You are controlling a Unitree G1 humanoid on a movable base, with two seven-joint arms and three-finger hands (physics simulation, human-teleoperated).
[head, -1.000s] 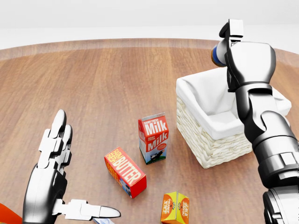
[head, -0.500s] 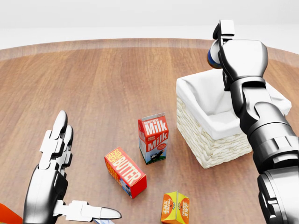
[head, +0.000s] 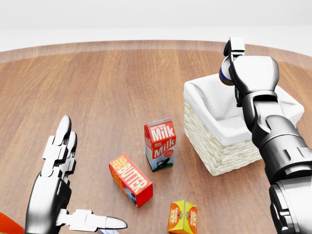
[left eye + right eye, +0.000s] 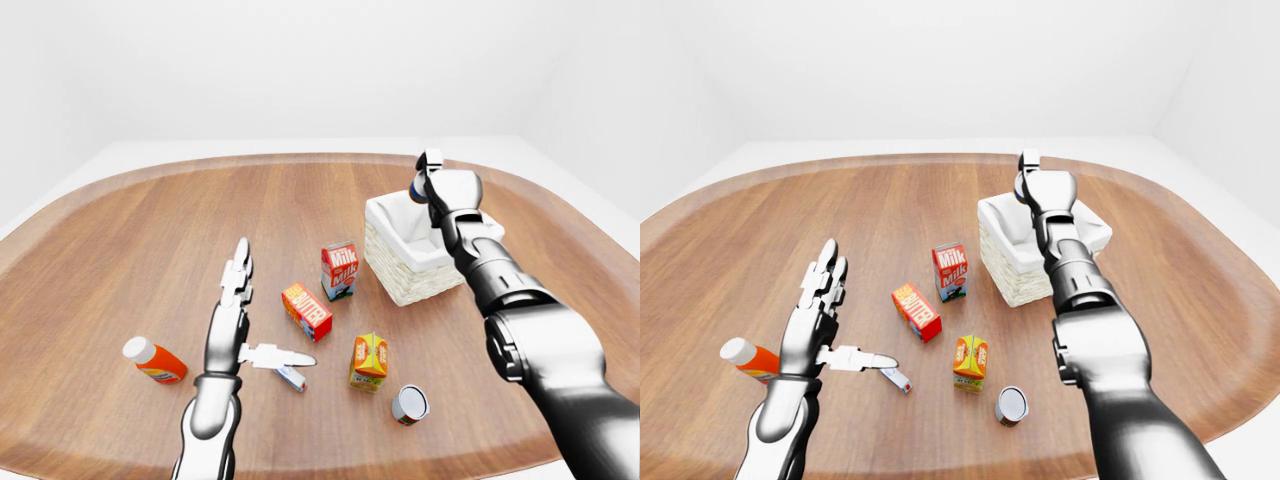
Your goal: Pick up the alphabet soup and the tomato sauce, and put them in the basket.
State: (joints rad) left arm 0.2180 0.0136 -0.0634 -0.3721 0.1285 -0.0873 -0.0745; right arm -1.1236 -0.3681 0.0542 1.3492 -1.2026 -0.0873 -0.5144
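My right hand (image 3: 230,66) is shut on a can with a blue band (image 3: 225,75), most of its label hidden by the fingers. It holds the can just above the top left rim of the white-lined wicker basket (image 3: 219,156). A second can (image 4: 409,404) with a grey lid lies on the wooden table at the bottom of the left-eye view, right of the orange carton. Which can is the soup and which the sauce I cannot tell. My left hand (image 3: 87,178) hovers open at the lower left, fingers spread, holding nothing.
A milk carton (image 3: 160,145), a red butter box (image 3: 130,179) and an orange juice carton (image 3: 183,217) stand left of and below the basket. An orange bottle (image 4: 155,361) lies at the far left. A small packet (image 4: 291,377) lies under my left thumb.
My right hand has come down a little with the can, closer to the basket's rim. The left hand has barely moved.
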